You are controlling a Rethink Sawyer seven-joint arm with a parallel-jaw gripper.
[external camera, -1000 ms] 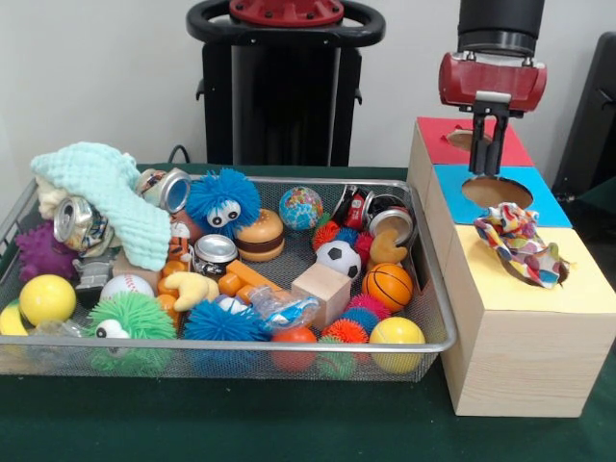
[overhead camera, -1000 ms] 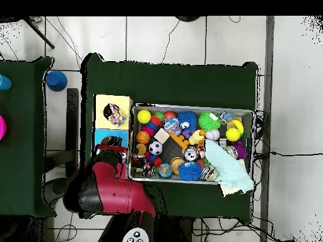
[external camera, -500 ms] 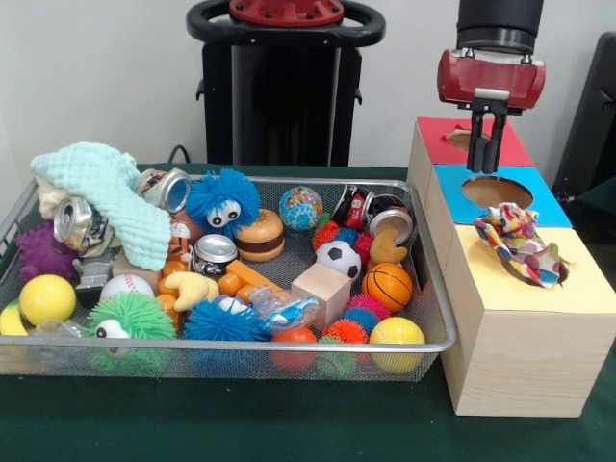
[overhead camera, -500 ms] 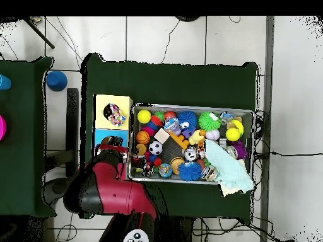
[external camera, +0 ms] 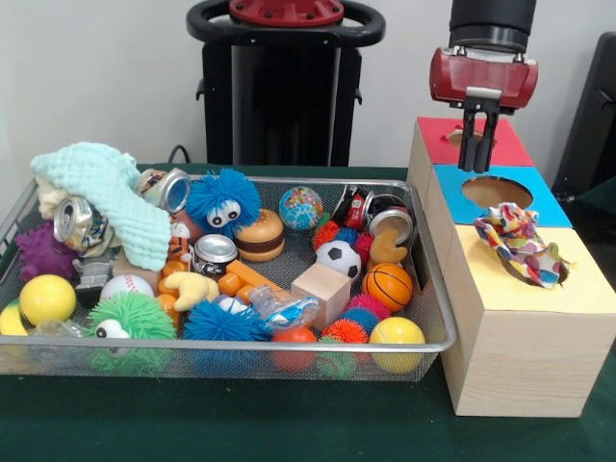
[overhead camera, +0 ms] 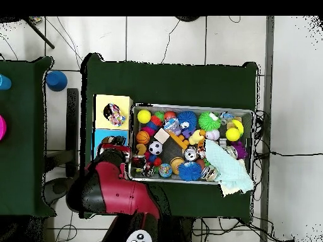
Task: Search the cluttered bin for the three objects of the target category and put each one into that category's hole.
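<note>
My gripper (external camera: 478, 169) hangs over the seam between the red section (external camera: 435, 141) and the blue section (external camera: 552, 206) of the wooden sorting box, just behind the blue hole (external camera: 497, 191). Its two fingers point down, closed together, holding nothing. A crumpled colourful cloth (external camera: 520, 241) sits in the yellow section (external camera: 577, 289). The wire bin (external camera: 289, 344) holds balls such as a basketball (external camera: 388, 285) and a soccer ball (external camera: 339, 258), crushed cans (external camera: 72, 219), and a teal knit cloth (external camera: 106, 197). In the overhead view the gripper shows beyond the arm (overhead camera: 117, 189).
The bin also holds a wooden block (external camera: 321, 289), a toy burger (external camera: 260, 234), fuzzy blue (external camera: 221, 200) and green (external camera: 130, 320) creatures and a globe ball (external camera: 301, 207). The sorting box stands directly right of the bin. A blue cup (overhead camera: 56, 80) stands off the table.
The gripper has barely moved. The bin's contents have not moved.
</note>
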